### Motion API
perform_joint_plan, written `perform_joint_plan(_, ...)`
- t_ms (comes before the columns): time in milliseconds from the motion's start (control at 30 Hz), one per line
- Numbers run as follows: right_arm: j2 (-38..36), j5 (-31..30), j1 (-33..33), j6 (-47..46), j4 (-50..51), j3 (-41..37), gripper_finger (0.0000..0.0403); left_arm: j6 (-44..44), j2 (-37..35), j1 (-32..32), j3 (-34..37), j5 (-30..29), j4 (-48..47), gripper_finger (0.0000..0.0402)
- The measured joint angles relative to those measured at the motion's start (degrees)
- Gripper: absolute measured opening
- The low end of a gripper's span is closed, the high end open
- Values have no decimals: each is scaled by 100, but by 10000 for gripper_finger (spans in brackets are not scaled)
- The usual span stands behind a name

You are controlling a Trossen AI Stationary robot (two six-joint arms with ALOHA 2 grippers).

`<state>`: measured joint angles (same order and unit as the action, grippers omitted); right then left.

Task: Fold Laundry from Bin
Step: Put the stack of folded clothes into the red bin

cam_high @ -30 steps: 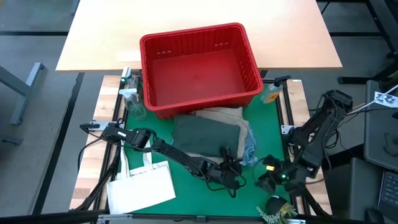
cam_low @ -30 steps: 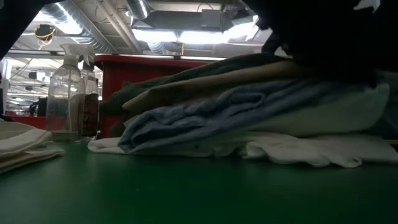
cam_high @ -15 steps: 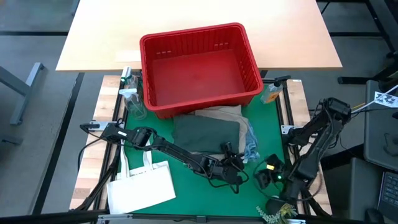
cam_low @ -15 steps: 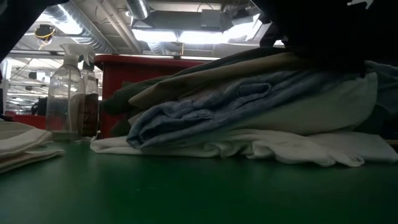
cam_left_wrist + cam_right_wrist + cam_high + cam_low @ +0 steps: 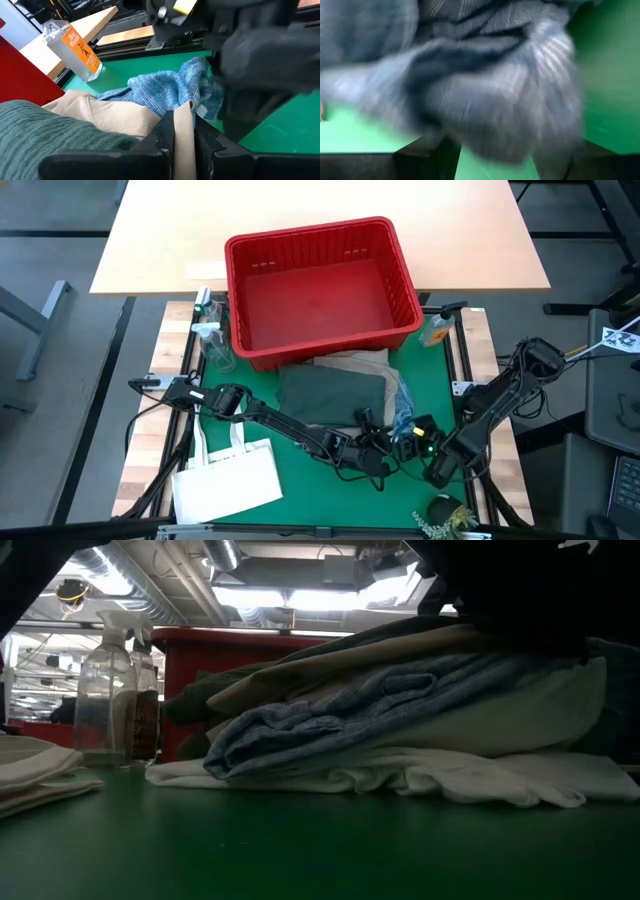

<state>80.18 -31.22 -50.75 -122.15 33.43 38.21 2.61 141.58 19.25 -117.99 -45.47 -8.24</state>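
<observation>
The laundry is a pile (image 5: 340, 392) on the green mat, just in front of the red bin (image 5: 320, 285). Dark green cloth (image 5: 330, 395) lies on top, beige (image 5: 355, 363) under it and blue-striped cloth (image 5: 402, 415) at the pile's right. The low view shows white cloth (image 5: 450, 775) at the bottom. My left gripper (image 5: 378, 442) is at the pile's near right corner, shut on the beige garment. My right gripper (image 5: 405, 448) is open right beside it, close to the blue-striped cloth (image 5: 485, 85). My left gripper pinches a narrow edge of the beige garment (image 5: 182, 125) between its two fingers, at the pile's near right corner. The fingers come nearly level from the near side. The rest of the garment lies in the pile under the green cloth. Whether my right gripper touches the blue-striped cloth cannot be told.
The bin has nothing in it. Spray bottles (image 5: 213, 340) stand left of the bin. An orange-labelled bottle (image 5: 437, 330) stands at the mat's far right. A white tote bag (image 5: 228, 475) lies at the near left. A small dark object with a sprig (image 5: 445, 515) lies at the near right.
My right gripper has moved toward the table's far edge and a little toward its left, up to the pile's blue-striped corner beside my left gripper. The pile's near side has shifted a little in the low view.
</observation>
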Motion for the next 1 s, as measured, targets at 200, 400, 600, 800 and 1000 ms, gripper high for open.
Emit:
perform_joint_plan(200, 0, -123, 344, -22, -484, -441, 207, 0, -2, 0, 0, -7, 14, 29)
perform_joint_plan(400, -4, -266, 768, 345, -1080, -694, 207, -4, -7, -2, 0, -37, 102, 25)
perform_joint_plan(600, -9, -221, 1041, 885, -1675, -930, 207, -13, -9, 12, 2, -110, 4, 29)
perform_joint_plan(800, -17, -134, 1054, 878, -1794, -1099, 207, -8, -9, 22, 7, -45, 49, 37)
perform_joint_plan(1000, -16, -22, 1056, 888, -1884, -1101, 207, 301, -9, 68, 7, -205, 20, 71)
